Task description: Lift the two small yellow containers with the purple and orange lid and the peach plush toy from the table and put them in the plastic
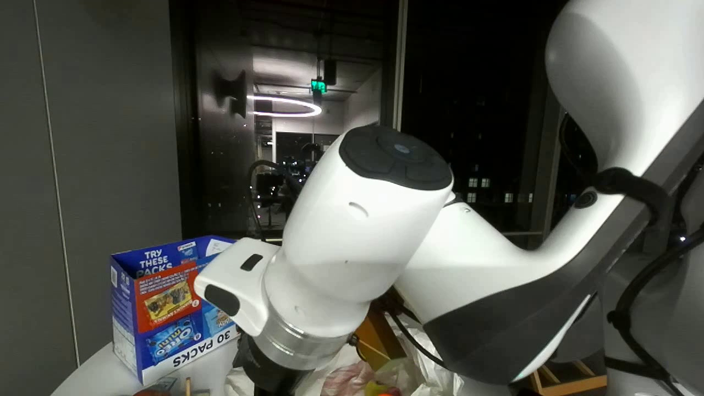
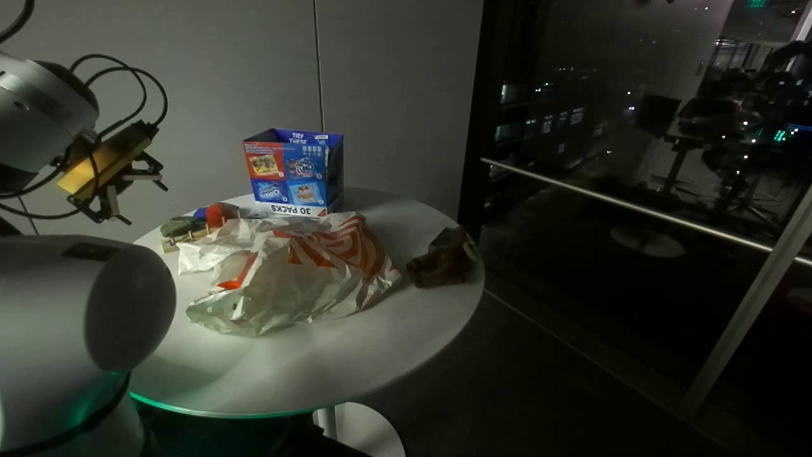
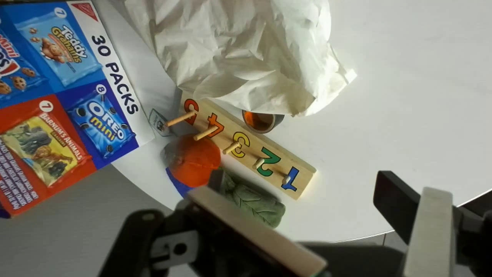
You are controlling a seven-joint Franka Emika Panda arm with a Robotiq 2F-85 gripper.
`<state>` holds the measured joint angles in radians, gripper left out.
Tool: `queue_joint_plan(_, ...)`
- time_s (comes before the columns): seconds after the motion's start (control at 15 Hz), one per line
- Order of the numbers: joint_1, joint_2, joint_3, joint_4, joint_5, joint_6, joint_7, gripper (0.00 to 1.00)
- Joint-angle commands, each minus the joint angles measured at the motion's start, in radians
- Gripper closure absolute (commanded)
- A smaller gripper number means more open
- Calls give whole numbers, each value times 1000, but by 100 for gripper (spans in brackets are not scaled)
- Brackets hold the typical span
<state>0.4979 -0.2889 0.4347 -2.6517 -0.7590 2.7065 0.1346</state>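
An orange plush toy [image 3: 194,159] with a green leaf [image 3: 255,204] and a blue part lies on the table; it also shows in an exterior view [image 2: 219,214]. It may be the peach toy. A white plastic bag [image 2: 298,292] with red print lies crumpled mid-table; its edge shows in the wrist view [image 3: 246,50]. A small amber container [image 3: 261,121] lies partly under that edge. An orange spot [image 2: 229,285] shows at the bag's near end; I cannot tell what it is. No clearly yellow container shows. My gripper [image 2: 146,204] is open and empty above the table.
A wooden number board [image 3: 250,148] with upright pegs lies between bag and plush toy. A blue snack box [image 2: 288,171] stands at the back; it also shows in the wrist view [image 3: 57,88]. A brown figure [image 2: 444,261] lies near the round table's edge [image 2: 380,374].
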Motion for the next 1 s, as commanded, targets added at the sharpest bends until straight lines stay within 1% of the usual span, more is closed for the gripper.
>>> queue_joint_plan(0.0,-27,-6,28,-1,21,5,-16,0)
queue_joint_plan(0.07,-27,-6,28,-1,21,5,-17,0)
queue_joint_plan(0.13,-40,15,11,39,16,0,-65,0)
queue_joint_plan(0.2,-57,37,14,69,-4,2,-71,0)
queue_joint_plan(0.33,-87,96,5,154,-16,-4,-131,0)
queue_joint_plan(0.4,-94,134,-8,199,-2,7,-178,0)
queue_joint_plan(0.53,-93,219,-39,299,70,38,-282,0)
queue_joint_plan(0.67,-84,320,-60,396,194,72,-405,0)
queue_joint_plan(0.87,-87,442,-41,522,369,31,-547,0)
queue_joint_plan(0.93,-88,473,-34,561,391,0,-556,0)
